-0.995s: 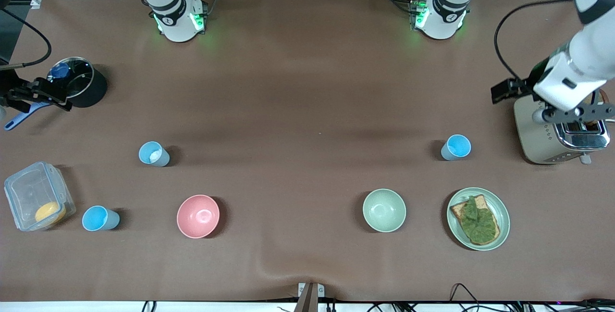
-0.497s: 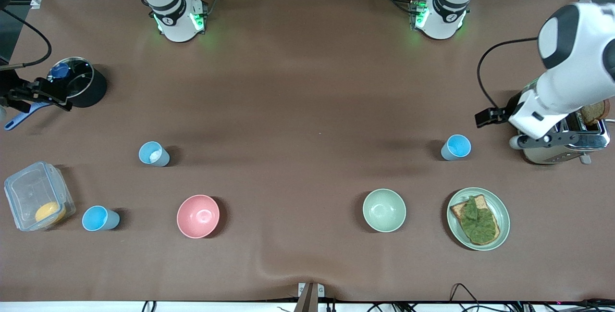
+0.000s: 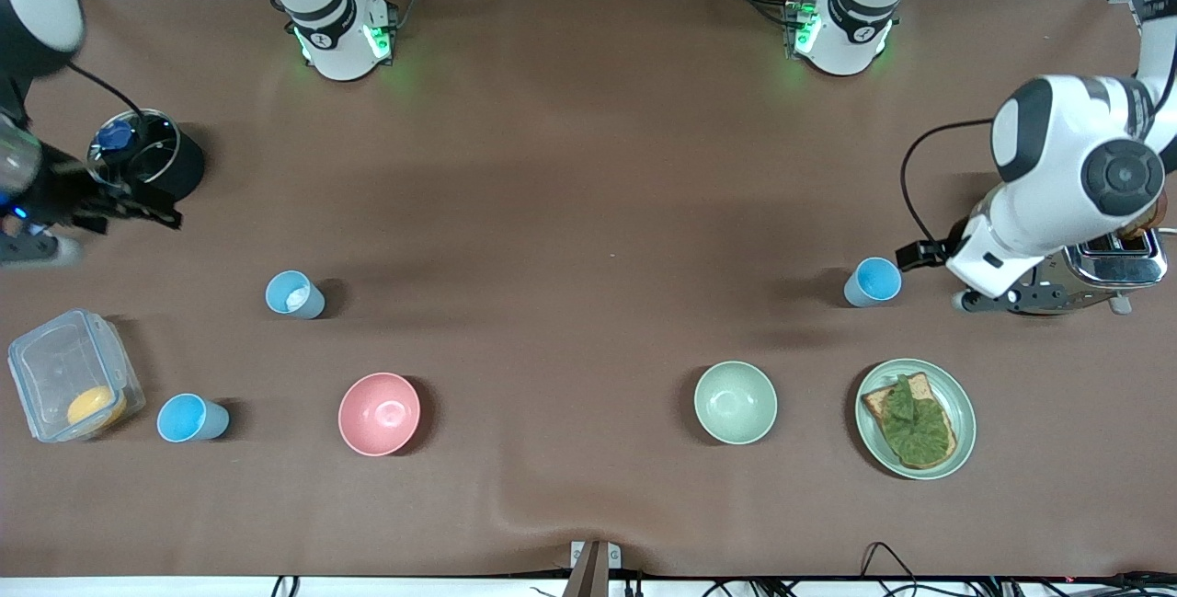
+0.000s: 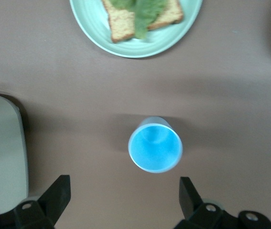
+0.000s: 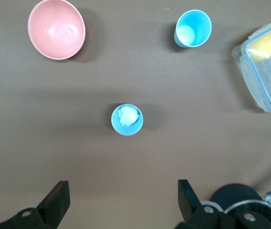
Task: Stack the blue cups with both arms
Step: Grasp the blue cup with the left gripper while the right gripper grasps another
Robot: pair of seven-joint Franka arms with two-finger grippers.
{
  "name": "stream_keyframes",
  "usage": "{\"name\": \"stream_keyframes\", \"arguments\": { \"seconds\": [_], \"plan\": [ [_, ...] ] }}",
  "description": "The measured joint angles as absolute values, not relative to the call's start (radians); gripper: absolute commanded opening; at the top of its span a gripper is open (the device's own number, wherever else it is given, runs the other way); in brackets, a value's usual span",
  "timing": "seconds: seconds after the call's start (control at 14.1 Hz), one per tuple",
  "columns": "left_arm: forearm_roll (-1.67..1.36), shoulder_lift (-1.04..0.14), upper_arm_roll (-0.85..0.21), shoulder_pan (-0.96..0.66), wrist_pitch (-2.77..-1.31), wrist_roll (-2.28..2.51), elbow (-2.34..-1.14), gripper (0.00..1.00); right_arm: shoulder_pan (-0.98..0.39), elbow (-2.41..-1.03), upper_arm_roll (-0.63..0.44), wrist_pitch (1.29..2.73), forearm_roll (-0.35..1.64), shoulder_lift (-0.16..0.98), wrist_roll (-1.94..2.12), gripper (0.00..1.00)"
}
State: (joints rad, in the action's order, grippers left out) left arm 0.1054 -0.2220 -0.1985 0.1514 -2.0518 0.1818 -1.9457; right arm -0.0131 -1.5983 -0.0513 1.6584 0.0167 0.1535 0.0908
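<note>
Three blue cups stand upright on the brown table. One cup [image 3: 873,281] is at the left arm's end, next to the toaster; it shows in the left wrist view [image 4: 155,148]. My left gripper [image 3: 1004,299] is open and empty, in the air over the table between this cup and the toaster [image 3: 1094,270]. A second cup [image 3: 294,294] holds something white and shows in the right wrist view [image 5: 127,119]. The third cup [image 3: 191,419] is nearer the camera and also shows there [image 5: 193,28]. My right gripper [image 3: 119,211] is open and empty beside the black pot [image 3: 156,160].
A pink bowl [image 3: 379,413], a pale green bowl [image 3: 735,402] and a green plate with toast and lettuce [image 3: 916,419] stand nearer the camera. A clear lidded box [image 3: 69,385] with a yellow thing sits by the third cup.
My left arm has swung off the toaster toward the nearby blue cup. My right arm has shifted a little by the pot. The cups have not moved.
</note>
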Motion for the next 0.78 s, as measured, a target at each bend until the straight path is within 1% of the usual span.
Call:
{"name": "stream_keyframes", "arguments": {
  "seconds": [0.21,0.43,0.57,0.78],
  "plan": [
    [0.107,-0.288,-0.197,0.169,-2.084,0.182,-1.946,1.00,-0.012,-1.612,-0.058,1.754,0.016,0.262,0.091,1.00],
    [0.108,-0.352,-0.197,0.169,-2.103,0.182,-1.948,1.00,-0.001,-1.658,-0.064,1.881,0.016,0.361,0.091,1.00],
    [0.115,-0.385,-0.195,0.173,-2.122,0.182,-1.948,1.00,0.008,-1.727,-0.065,1.993,0.016,0.396,0.091,1.00],
    [0.120,-0.411,-0.194,0.176,-2.148,0.182,-1.948,1.00,0.008,-1.877,-0.063,2.188,0.016,0.408,0.091,1.00]
  ]
}}
